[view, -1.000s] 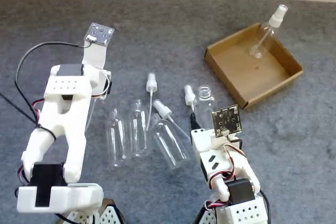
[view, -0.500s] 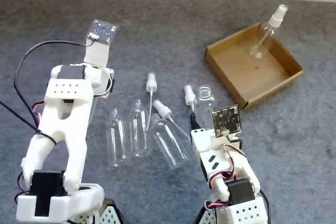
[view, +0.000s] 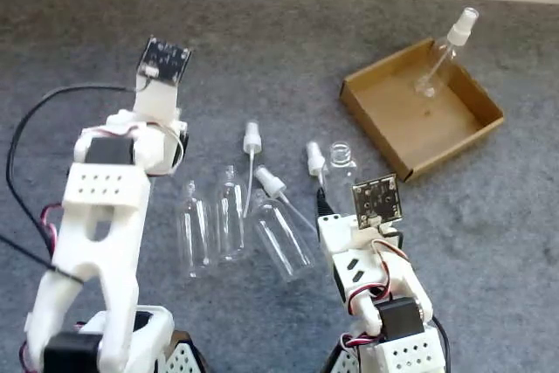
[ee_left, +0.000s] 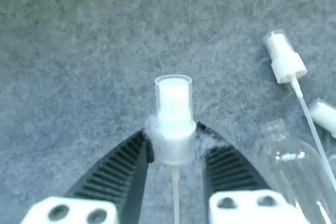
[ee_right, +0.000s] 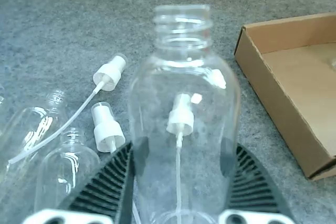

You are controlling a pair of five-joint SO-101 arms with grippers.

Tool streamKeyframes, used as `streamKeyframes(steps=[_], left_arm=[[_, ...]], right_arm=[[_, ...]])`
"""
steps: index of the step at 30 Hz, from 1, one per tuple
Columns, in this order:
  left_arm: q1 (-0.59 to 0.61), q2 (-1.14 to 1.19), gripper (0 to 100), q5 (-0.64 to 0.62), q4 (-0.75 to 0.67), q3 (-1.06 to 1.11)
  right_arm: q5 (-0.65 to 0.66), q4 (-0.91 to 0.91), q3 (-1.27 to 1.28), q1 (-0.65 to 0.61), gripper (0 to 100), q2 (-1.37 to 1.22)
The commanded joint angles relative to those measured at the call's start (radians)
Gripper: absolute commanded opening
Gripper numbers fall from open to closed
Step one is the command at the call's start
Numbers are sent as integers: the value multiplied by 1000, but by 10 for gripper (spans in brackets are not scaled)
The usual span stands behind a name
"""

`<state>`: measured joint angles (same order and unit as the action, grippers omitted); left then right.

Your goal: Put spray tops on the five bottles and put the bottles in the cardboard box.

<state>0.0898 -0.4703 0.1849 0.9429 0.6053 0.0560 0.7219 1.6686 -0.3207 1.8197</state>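
My left gripper (ee_left: 176, 137) is shut on a white spray top (ee_left: 174, 114), its tube running back between the fingers. The left arm (view: 105, 189) stands at the table's left. My right gripper (ee_right: 182, 153) is shut on an open clear bottle (ee_right: 184, 93) with no top, seen upright (view: 342, 168) near the middle. Three clear bottles (view: 229, 211) lie side by side between the arms. Three loose spray tops (view: 251, 137) lie around them. The cardboard box (view: 367, 98) at the back right holds one bottle with a spray top (view: 445, 50).
Grey carpet covers the table. The box wall (ee_right: 273, 106) is close beside the held bottle. Two lying bottles (ee_right: 31, 124) and loose spray tops (ee_right: 109, 73) are on the held bottle's other side. Open carpet lies beyond the left gripper.
The left arm has shifted: its links drew toward the near edge and its wrist tipped up a little. The right arm and the things on the table have not moved.
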Motion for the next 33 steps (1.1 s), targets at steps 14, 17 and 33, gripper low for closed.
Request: streamKeyframes(steps=[14, 17, 33], left_arm=[[-107, -489, 18, -8, -433, 479], [-107, -515, 18, -8, -471, 515], [-107, -527, 17, -8, -674, 630]], right_arm=[[-5, -8, 119, 5, 142, 18], [-5, -8, 119, 5, 142, 18], [-5, -8, 119, 5, 142, 18]])
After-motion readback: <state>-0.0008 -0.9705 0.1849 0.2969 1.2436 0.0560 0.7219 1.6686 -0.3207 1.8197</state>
